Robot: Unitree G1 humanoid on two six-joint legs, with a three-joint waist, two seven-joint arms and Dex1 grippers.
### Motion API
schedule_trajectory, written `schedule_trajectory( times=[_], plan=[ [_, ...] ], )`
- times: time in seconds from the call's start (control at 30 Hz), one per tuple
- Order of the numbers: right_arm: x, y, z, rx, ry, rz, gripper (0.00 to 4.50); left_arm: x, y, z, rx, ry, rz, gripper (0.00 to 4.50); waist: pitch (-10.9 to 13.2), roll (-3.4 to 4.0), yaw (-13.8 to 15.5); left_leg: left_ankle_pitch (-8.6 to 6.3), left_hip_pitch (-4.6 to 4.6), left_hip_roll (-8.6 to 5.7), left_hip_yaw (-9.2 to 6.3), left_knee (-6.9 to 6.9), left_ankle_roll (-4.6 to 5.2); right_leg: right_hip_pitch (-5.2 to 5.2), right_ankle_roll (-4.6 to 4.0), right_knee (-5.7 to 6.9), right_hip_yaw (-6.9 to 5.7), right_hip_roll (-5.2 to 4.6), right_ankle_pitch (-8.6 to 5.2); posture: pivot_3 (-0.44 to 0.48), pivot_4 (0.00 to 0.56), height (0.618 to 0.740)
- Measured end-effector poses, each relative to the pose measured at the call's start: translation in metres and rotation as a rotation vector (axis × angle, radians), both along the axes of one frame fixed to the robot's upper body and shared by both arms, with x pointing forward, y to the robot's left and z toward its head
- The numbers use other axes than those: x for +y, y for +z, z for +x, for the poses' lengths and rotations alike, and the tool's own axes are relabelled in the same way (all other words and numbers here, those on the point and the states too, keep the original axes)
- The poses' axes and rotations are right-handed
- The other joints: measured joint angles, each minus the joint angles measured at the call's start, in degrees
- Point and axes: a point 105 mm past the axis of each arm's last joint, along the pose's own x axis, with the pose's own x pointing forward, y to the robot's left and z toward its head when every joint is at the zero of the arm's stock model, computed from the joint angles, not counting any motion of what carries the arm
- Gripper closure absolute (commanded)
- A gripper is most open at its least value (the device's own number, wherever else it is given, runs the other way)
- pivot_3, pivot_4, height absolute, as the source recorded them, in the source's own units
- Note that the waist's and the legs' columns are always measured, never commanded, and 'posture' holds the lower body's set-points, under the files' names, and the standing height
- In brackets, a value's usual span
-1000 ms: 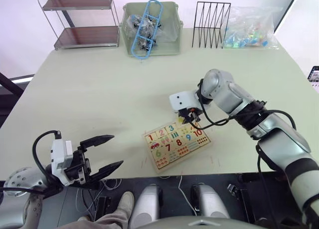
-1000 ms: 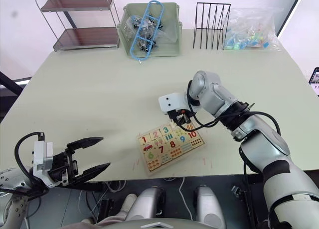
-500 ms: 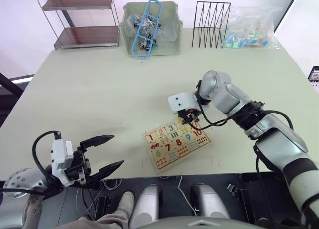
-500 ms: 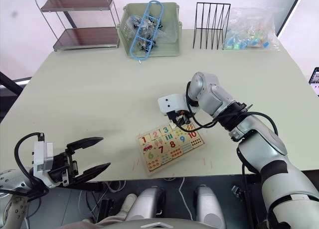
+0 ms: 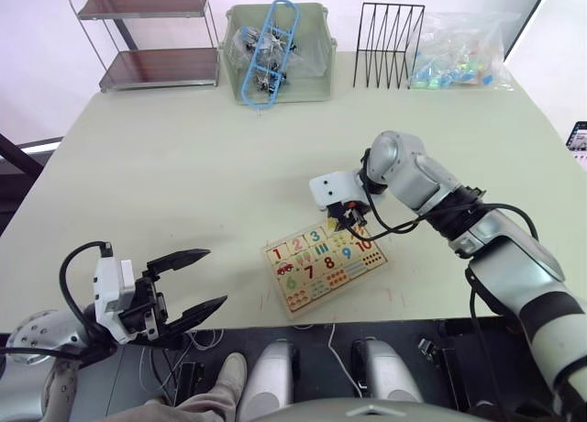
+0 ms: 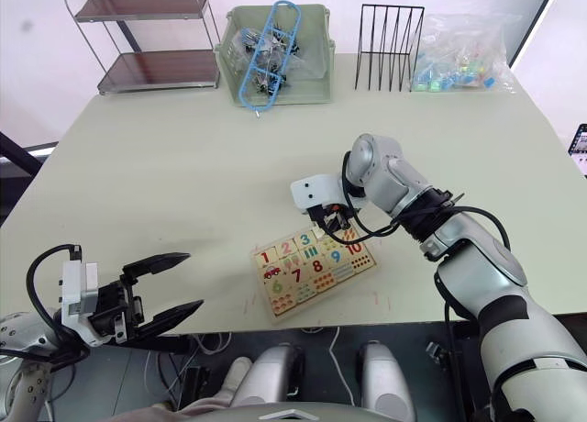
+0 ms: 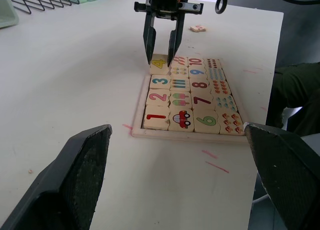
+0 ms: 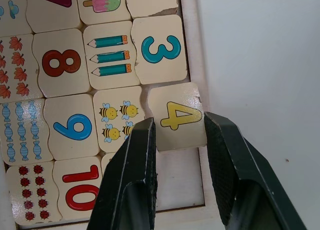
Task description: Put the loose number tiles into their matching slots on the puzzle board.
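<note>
The puzzle board (image 5: 312, 298) lies near the table's front edge, with tiles 1, 2 and 3 seated in its top row. My right gripper (image 8: 177, 140) is shut on the yellow number 4 tile (image 8: 175, 115), fingers pointing down. That tile sits at the fourth slot beside the bees picture, pushed outward partly over the board's rim (image 8: 189, 40). The slot past it (image 8: 177, 177) is bare. Another loose tile (image 7: 199, 28) lies on the table beyond the board. My left gripper (image 5: 188, 283) hangs open and empty at the front left, well away from the board.
Along the table's far edge stand a two-tier metal shelf (image 5: 147, 37), a green bin (image 5: 316, 83) holding a blue plastic piece, a black wire rack (image 5: 390, 46) and a clear bag (image 5: 459, 60) of colourful pieces. The board lies close to the table's front edge.
</note>
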Motion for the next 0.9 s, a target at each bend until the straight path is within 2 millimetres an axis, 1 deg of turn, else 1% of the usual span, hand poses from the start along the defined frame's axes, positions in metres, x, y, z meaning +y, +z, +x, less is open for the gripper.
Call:
schedule_trajectory(
  times=[0.67, 0.73, 0.77, 0.8, 0.83, 0.87, 0.9],
  plan=[
    [-0.0004, -0.0025, -0.0025, 0.009, 0.018, -0.008, 3.65, -0.0003, -0.0004, 0.0001, 0.0, 0.002, -0.004, 0.0, 0.0, 0.0, -0.01, 0.0, 0.0, 0.0, -0.02, -0.02, 0.0, 0.0, -0.01, 0.0, 0.0, 0.0, 0.0, 0.0, 0.15, 0.74],
    [-0.0003, -0.0025, -0.0026, 0.009, 0.02, -0.009, 2.64, -0.0004, -0.0004, 0.0001, 0.0, 0.002, -0.004, 0.0, 0.0, 0.0, -0.01, 0.0, 0.0, 0.0, -0.02, -0.02, 0.0, 0.0, -0.01, 0.0, 0.0, 0.0, 0.0, 0.0, 0.15, 0.74],
    [-0.0003, -0.003, -0.0031, 0.01, 0.024, -0.009, 2.36, -0.0004, -0.0004, 0.0001, 0.0, 0.002, -0.004, 0.0, 0.0, 0.0, -0.01, 0.0, 0.0, 0.0, -0.02, -0.02, 0.0, 0.0, -0.01, 0.0, 0.0, 0.0, -0.01, 0.0, 0.15, 0.74],
    [-0.0005, -0.004, -0.0035, 0.013, 0.025, -0.009, 1.89, -0.0004, -0.0004, 0.0001, 0.0, 0.002, -0.004, 0.0, 0.0, 0.0, -0.01, 0.0, 0.0, 0.0, -0.02, -0.02, 0.0, 0.0, -0.01, 0.0, 0.0, 0.0, -0.01, 0.0, 0.15, 0.74],
    [-0.0008, -0.0052, -0.0038, 0.016, 0.024, -0.009, 1.55, -0.0004, -0.0005, 0.0001, 0.0, 0.002, -0.004, 0.0, 0.0, 0.0, 0.0, 0.0, 0.0, 0.0, -0.02, -0.02, 0.0, 0.0, -0.01, 0.0, 0.0, 0.0, -0.01, 0.0, 0.15, 0.74],
    [-0.0008, -0.0052, -0.004, 0.016, 0.027, -0.009, 0.87, -0.0004, -0.0004, 0.0001, 0.0, 0.002, -0.004, 0.0, 0.0, 0.0, -0.02, 0.0, 0.0, 0.0, -0.02, -0.02, 0.0, 0.0, -0.01, 0.0, 0.0, 0.0, -0.01, 0.0, 0.15, 0.74],
    [-0.0005, -0.0051, -0.0041, 0.013, 0.032, -0.009, 0.47, -0.0004, -0.0004, 0.0002, -0.001, 0.002, -0.004, 0.0, 0.0, 0.0, -0.02, 0.0, 0.0, 0.0, -0.02, -0.02, 0.0, 0.0, -0.01, 0.0, 0.0, 0.0, -0.01, 0.0, 0.15, 0.74]
  ],
)
